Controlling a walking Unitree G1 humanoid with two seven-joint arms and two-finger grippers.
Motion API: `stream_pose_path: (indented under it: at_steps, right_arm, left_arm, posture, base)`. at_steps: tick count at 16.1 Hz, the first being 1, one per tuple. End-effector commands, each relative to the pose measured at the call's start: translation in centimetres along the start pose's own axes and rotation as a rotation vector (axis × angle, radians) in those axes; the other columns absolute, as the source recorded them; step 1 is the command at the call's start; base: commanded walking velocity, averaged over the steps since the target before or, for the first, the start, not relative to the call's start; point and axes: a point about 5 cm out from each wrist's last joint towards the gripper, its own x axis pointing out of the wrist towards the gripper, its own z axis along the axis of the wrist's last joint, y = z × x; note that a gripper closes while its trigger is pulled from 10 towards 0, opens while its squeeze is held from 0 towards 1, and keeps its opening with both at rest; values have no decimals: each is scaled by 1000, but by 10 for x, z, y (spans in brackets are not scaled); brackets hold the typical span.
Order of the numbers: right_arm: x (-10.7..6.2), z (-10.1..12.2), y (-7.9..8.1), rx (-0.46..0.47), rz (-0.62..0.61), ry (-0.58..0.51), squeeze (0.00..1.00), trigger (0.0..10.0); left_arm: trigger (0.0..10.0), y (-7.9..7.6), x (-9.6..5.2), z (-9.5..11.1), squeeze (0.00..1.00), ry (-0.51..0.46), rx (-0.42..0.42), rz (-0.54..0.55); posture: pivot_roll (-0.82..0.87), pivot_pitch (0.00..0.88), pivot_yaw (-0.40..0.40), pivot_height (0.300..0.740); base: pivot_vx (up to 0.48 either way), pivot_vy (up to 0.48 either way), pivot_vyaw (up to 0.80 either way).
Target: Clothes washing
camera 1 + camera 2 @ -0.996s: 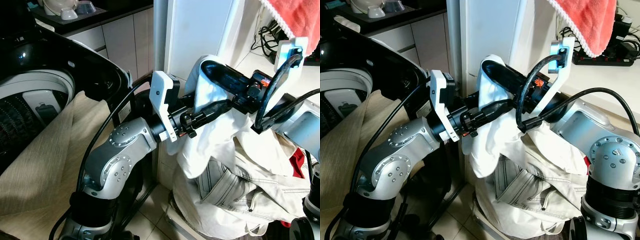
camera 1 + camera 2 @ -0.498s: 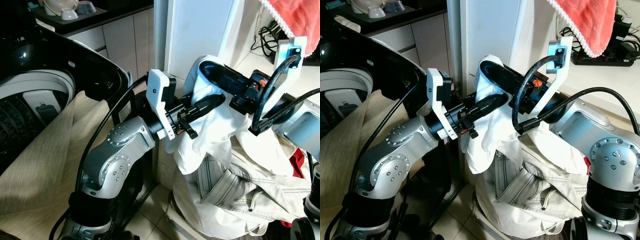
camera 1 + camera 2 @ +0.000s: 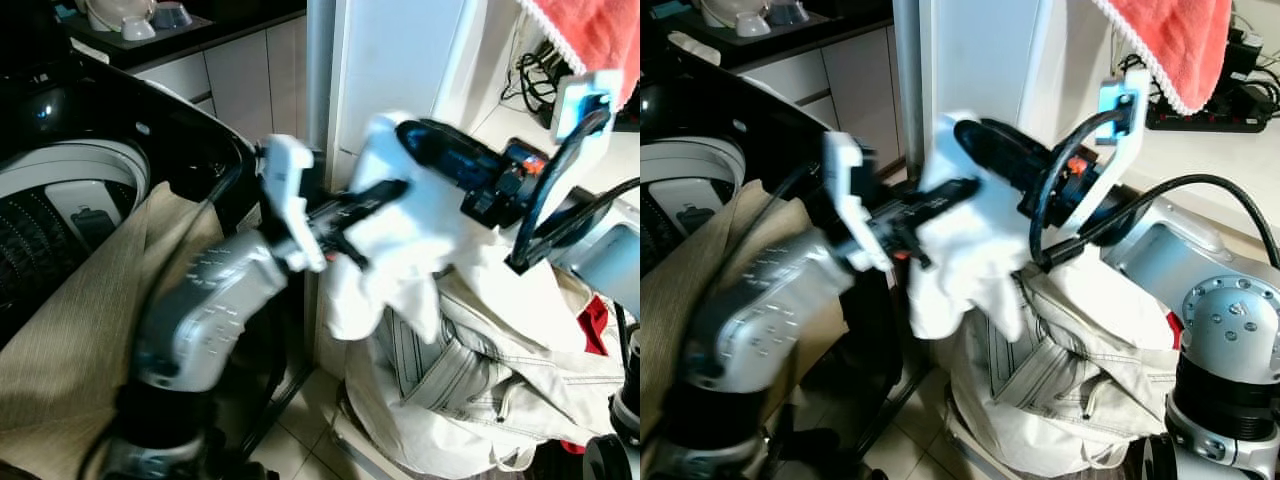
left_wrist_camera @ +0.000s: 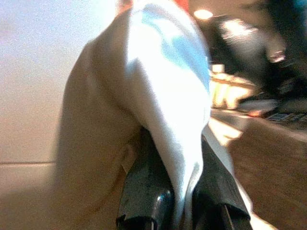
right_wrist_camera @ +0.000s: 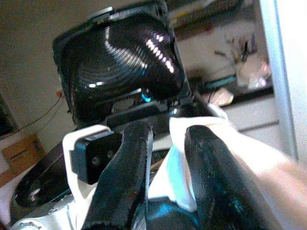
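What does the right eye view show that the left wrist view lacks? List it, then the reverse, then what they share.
Right eye view alone: the pile of pale clothes, the beige cloth draped over the open washing machine, the red towel hanging above, and the right claw gripping the white garment.

Left wrist view alone: a close look along the left claw, its fingers pinching a fold of the cloth.

Shared: the white garment, held by the left claw.

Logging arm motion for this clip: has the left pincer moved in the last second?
Yes. The left pincer, shut on the white cloth, has swung left toward the washer, judged against the fixed white panel.
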Motion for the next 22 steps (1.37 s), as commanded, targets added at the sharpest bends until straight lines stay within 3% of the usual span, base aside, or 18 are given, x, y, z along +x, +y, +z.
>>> stream_pose_path:
  at_steps: [1,2,3,4,6,7,8,9,10,12,13,14,15,16,19,20,21,22]
  right_arm:
    - [-3,16,2,-51,-13,-75,1000,10000]
    - [-5,21,2,-46,-7,-105,0,10000]
    - [-6,23,4,-56,4,-108,0,10000]
    - [-6,23,4,-56,4,-108,0,10000]
    - [-7,21,2,-72,-31,-95,0,10000]
    - [-6,20,1,-74,-40,-92,0,10000]
    - [-6,19,1,-74,-43,-91,0,10000]
    - [-4,16,2,-80,-43,-78,0,10000]
    - [-4,15,2,-84,-41,-68,0,10000]
    - [-2,1,9,-99,6,11,0,10000]
    - [-2,-11,14,-109,39,81,0,10000]
    - [-2,-18,17,-116,50,123,0,10000]
    - [0,-24,20,-117,60,145,0,10000]
    - [1,-28,24,-119,82,173,0,10000]
    - [-1,-36,31,-117,142,230,0,10000]
    - [-3,-39,33,-112,166,248,0,10000]
    - [-6,-42,36,-101,199,279,0,10000]
    - [-8,-45,38,-100,225,305,0,10000]
  left_arm:
    - [0,13,-9,16,0,-51,41,52]
    - [0,25,-17,34,0,-76,116,90]
    - [0,47,-27,72,0,-155,272,212]
    - [0,47,-27,72,0,-155,272,212]
    - [0,76,-47,171,0,-344,766,629]
    - [0,74,-59,206,0,-403,980,775]
    - [0,72,-64,219,0,-426,1067,833]
    - [0,67,-74,239,0,-427,1261,944]
    - [0,68,-77,242,0,-402,1316,984]
    - [0,108,-90,218,0,-180,1270,1121]
    - [2431,144,-101,177,0,80,1121,1181]
    - [8353,166,-114,143,0,248,986,1220]
    - [10000,178,-126,119,0,350,888,1258]
    - [10000,184,-137,102,0,367,741,1307]
    - [10000,191,-147,83,0,374,534,1317]
    - [10000,193,-148,83,651,374,499,1312]
    - [10000,194,-150,83,1000,388,473,1306]
    - [10000,195,-151,83,1000,391,449,1305]
  posture:
    - [-86,0,-2,740]
    - [-86,0,-2,740]
    - [-77,0,-6,740]
    - [-77,0,-6,740]
    - [-66,0,-11,740]
    - [-65,0,-11,740]
    - [-65,0,-11,740]
    - [-66,0,-8,740]
    - [-66,0,-8,740]
    - [-68,0,-5,740]
    - [-69,0,-4,740]
    - [-69,0,-2,740]
    - [-73,0,-2,740]
    - [-84,0,0,740]
    - [-84,0,0,740]
    - [-84,0,0,740]
    - [-83,0,-1,740]
    - [-83,0,-1,740]
  base:
    - [0,0,0]
    - [0,0,0]
    - [0,0,0]
    - [0,0,0]
    - [0,0,0]
    - [0,0,0]
    - [0,0,0]
    - [0,0,0]
    - [0,0,0]
    - [0,0,0]
    - [0,0,0]
    - [0,0,0]
    - [0,0,0]
    - [0,0,0]
    - [0,0,0]
    - [0,0,0]
    - [0,0,0]
    - [0,0,0]
